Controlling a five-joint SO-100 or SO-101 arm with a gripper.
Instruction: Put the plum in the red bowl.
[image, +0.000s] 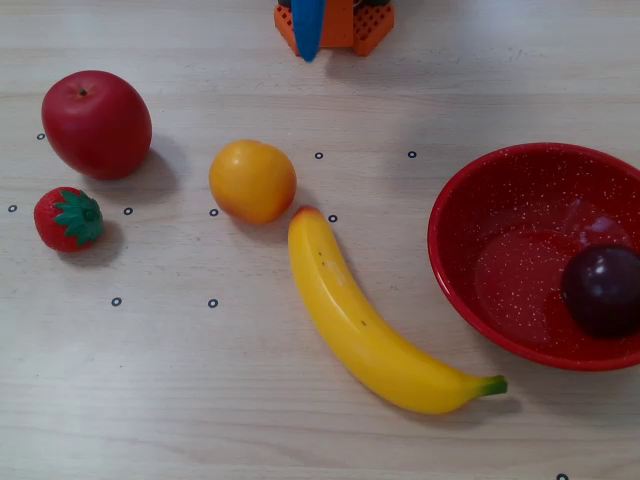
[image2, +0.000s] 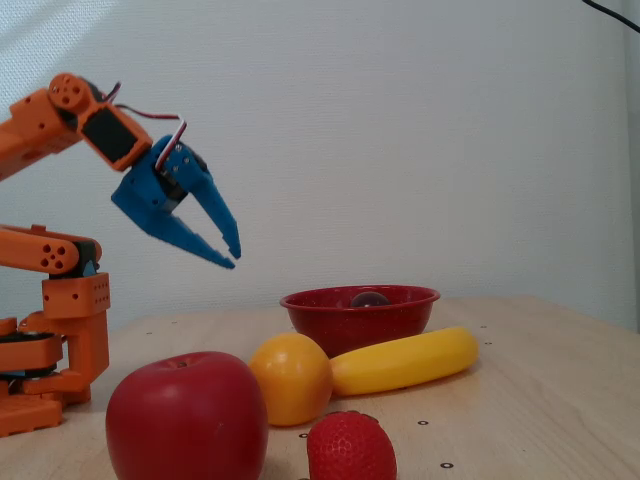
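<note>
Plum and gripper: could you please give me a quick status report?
Gripper open, empty, raised near the arm base. Plum resting inside the red bowl. Nothing in the way.

A test bench: dot-marked wooden table (image: 300, 420), plain white wall (image2: 450, 130).

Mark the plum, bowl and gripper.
plum (image: 601, 290): fixed view from above, middle of its dark top.
bowl (image: 455, 205): same view, left rim.
gripper (image2: 232, 255): side fixed view, between the blue fingertips.
</note>
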